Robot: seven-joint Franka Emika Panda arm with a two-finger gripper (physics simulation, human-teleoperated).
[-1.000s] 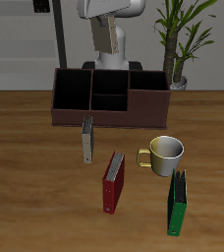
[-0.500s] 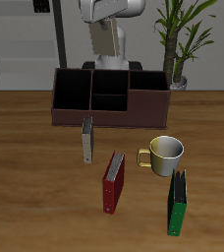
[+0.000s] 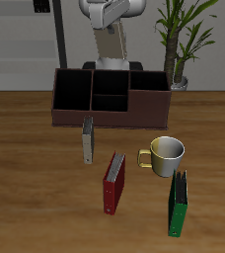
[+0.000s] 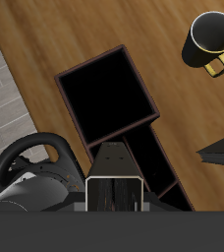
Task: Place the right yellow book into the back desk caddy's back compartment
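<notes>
Transport step in hand: two-finger gripper point(image 3: 109, 22) clamped on the thin grey right yellow book point(image 3: 111, 40), held upright above the long reddish-brown back desk caddy point(image 3: 111, 118). Next move calls for lowering squarely into the small black back compartment point(image 3: 110, 82) (partitions close by).

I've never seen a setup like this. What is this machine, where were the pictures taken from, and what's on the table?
It is a simulated robot arm with a two-finger gripper. One picture looks at it from the front and above; the other is from a camera on its wrist, looking down. The gripper holds a thin grey book, the right yellow book, above the back desk caddy, a brown box of black cells. On the table stand a similar book, a red book, a green book and a mug.
</notes>
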